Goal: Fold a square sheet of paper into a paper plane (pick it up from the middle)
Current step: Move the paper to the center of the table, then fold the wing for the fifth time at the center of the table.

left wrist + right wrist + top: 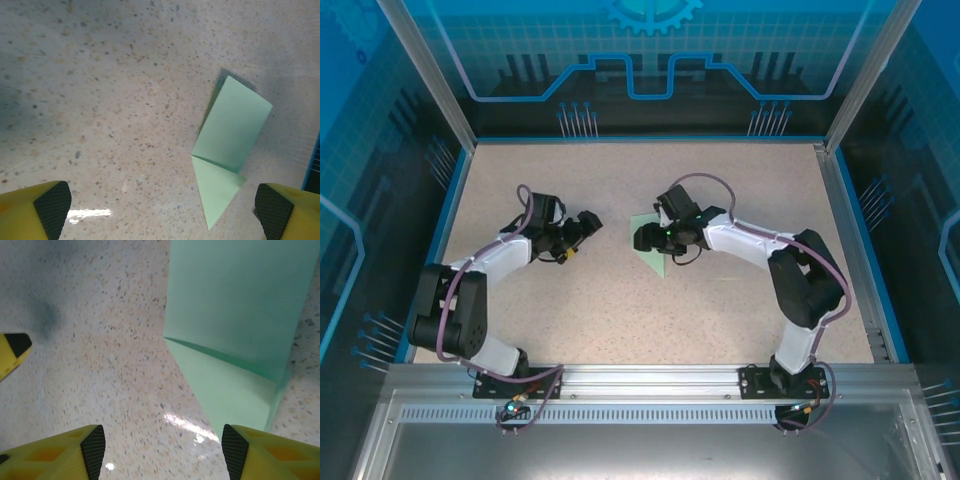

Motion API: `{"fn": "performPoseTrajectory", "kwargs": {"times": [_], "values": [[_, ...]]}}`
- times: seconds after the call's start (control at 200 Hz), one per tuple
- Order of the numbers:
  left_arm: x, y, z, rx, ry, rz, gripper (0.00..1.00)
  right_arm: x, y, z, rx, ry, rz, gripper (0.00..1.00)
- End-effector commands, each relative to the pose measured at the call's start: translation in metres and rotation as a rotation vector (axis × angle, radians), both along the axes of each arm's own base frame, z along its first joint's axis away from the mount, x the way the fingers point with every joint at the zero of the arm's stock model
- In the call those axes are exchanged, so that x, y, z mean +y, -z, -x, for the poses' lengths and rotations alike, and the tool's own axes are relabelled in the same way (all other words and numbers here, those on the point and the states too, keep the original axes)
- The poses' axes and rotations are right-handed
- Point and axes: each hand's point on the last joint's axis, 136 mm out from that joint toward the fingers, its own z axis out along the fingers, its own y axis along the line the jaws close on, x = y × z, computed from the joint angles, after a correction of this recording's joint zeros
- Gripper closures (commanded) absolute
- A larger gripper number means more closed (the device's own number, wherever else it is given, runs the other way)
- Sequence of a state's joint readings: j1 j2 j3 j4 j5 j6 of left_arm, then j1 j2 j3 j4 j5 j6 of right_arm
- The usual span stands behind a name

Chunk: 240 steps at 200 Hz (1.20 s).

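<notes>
The pale green sheet of paper [654, 256] lies mid-table, partly folded. A pointed triangular part [217, 192] rests flat, and a rectangular flap [234, 125] rises from a crease above it. My right gripper [642, 238] hovers over the paper's left edge. It is open, with bare table between its fingers and the flat green part [225, 395] by its right pad [234, 450]. My left gripper [592, 226] is to the left of the paper, open wide with nothing in it [163, 215]. Its right pad [274, 210] sits just past the triangle's tip.
The speckled beige table [720, 320] is edged by a blue rim [450, 200] and metal posts. A yellow fingertip [12, 347] of the left gripper shows at the left edge of the right wrist view. Both arms' bases [500, 375] stand on the near rail.
</notes>
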<state>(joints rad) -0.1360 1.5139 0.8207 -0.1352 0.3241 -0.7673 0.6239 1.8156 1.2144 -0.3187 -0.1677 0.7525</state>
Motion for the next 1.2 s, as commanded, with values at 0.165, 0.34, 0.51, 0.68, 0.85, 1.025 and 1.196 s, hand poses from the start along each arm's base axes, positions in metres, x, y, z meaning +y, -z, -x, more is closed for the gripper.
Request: {"fn": "performPoseTrajectory", "kwargs": {"times": [0.165, 0.34, 0.51, 0.68, 0.85, 1.025, 1.196], "values": [[-0.022, 0.0, -0.002, 0.004, 0.042, 0.106, 0.02, 0.014, 0.033, -0.017, 0.094, 0.15, -0.026, 0.35], [-0.024, 0.003, -0.002, 0.017, 0.055, 0.103, 0.02, 0.006, 0.059, -0.011, 0.135, 0.101, 0.073, 0.37], [-0.026, 0.005, -0.001, 0.024, 0.068, 0.101, 0.02, -0.004, 0.073, 0.023, 0.189, -0.177, 0.177, 0.38], [-0.03, 0.006, 0.001, 0.028, 0.083, 0.097, 0.01, -0.052, 0.078, 0.054, 0.248, -0.349, 0.281, 0.39], [-0.039, 0.007, 0.001, 0.028, 0.098, 0.097, 0.01, -0.042, 0.035, 0.029, 0.122, -0.297, 0.141, 0.39], [-0.052, 0.008, 0.002, 0.035, 0.119, 0.112, 0.01, -0.022, 0.005, 0.006, 0.036, -0.178, 0.007, 0.39], [-0.066, 0.01, 0.004, 0.049, 0.139, 0.141, 0.02, -0.027, 0.016, -0.003, 0.037, -0.106, 0.019, 0.4]]}}
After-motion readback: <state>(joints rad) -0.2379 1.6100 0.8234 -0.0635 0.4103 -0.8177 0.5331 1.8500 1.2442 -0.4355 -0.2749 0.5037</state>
